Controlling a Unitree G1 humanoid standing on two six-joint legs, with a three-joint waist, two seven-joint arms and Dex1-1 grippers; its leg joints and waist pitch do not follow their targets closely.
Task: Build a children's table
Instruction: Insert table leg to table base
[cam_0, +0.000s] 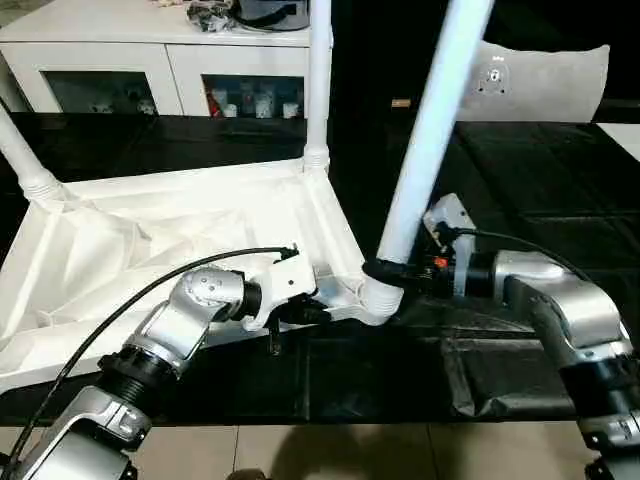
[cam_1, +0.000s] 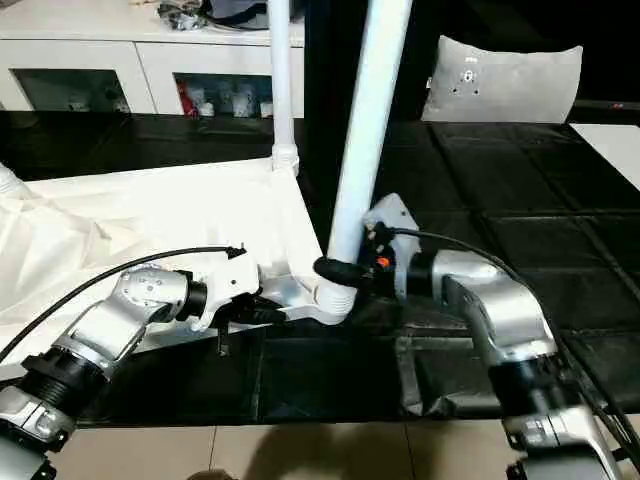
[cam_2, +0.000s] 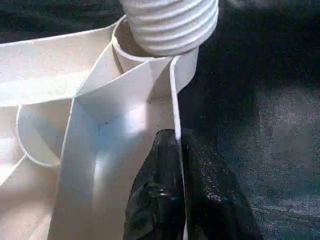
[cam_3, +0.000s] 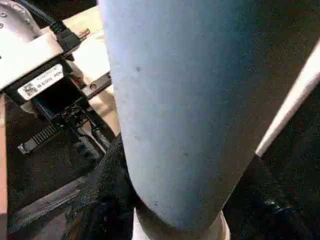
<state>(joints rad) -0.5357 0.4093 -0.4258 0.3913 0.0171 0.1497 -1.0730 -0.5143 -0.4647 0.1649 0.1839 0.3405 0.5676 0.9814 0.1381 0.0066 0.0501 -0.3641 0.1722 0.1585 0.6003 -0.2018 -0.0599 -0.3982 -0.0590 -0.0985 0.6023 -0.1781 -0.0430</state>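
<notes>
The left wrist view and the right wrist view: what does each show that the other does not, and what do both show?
Left wrist view alone: the left hand pinching the table top's rim, and the leg's threaded end at the corner socket. Right wrist view alone: the right hand around the leg's smooth shaft, and a second leg. Both: the same leg and the dark floor mat.

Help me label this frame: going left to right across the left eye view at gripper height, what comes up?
Upturned white plastic ribbed table top → left gripper, shut on its edge → long white tapered leg at the corner socket → right gripper gripping that leg's base.
</notes>
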